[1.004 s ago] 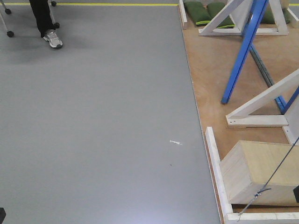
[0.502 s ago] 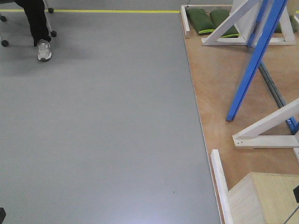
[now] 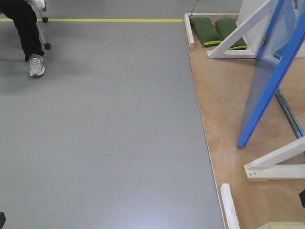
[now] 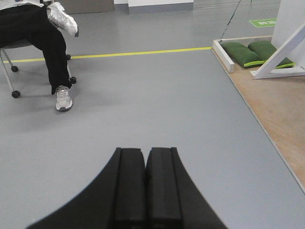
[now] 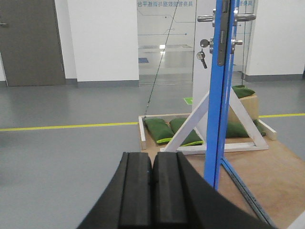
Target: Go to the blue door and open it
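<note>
The blue door [image 3: 272, 83] stands edge-on at the right of the front view, on a plywood platform [image 3: 224, 105]. In the right wrist view the blue door [image 5: 215, 119] rises just right of my right gripper [image 5: 152, 154], with a metal lever handle [image 5: 205, 18] and a lock with a hanging key [image 5: 203, 53] high on it. The right gripper is shut and empty, short of the door. My left gripper [image 4: 145, 150] is shut too, over bare grey floor with nothing in it.
White angled beams [image 3: 238, 33] brace the door, and another beam [image 3: 276, 164] lies nearer. Green sandbags [image 3: 209, 29] sit at the platform's far corner. A white curb [image 3: 229, 207] edges the platform. A seated person [image 3: 26, 38] on a wheeled chair is far left.
The base has rolled forward: the door, beams and platform have slid down and grown in the front view. The tan box has dropped almost out of the bottom edge.
</note>
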Controlling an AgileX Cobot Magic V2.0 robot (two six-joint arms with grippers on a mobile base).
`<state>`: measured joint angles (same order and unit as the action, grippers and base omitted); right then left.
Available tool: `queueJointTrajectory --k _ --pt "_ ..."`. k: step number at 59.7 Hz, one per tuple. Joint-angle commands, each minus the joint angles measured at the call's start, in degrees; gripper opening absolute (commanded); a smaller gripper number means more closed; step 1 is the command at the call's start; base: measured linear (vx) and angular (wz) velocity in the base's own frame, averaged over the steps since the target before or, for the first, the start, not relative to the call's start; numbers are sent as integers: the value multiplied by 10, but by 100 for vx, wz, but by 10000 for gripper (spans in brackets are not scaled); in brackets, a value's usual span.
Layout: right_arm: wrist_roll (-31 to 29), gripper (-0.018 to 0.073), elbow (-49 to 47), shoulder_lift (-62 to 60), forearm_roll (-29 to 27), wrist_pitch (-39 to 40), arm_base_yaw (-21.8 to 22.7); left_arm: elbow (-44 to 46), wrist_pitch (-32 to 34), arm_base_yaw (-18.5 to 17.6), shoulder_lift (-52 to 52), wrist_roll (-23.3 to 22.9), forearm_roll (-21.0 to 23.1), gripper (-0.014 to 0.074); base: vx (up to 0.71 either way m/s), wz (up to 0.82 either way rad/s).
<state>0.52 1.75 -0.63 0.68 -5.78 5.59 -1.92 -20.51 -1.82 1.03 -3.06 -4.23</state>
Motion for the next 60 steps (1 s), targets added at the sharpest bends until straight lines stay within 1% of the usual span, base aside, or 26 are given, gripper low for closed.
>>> queueJointTrajectory --k 1,60 --pt "-5 -4 5 -6 2 47 1 18 46 -1 6 -2 -1 71 38 -1" --pt "-5 -4 5 -6 2 47 1 18 46 -1 6 -2 -1 71 36 0"
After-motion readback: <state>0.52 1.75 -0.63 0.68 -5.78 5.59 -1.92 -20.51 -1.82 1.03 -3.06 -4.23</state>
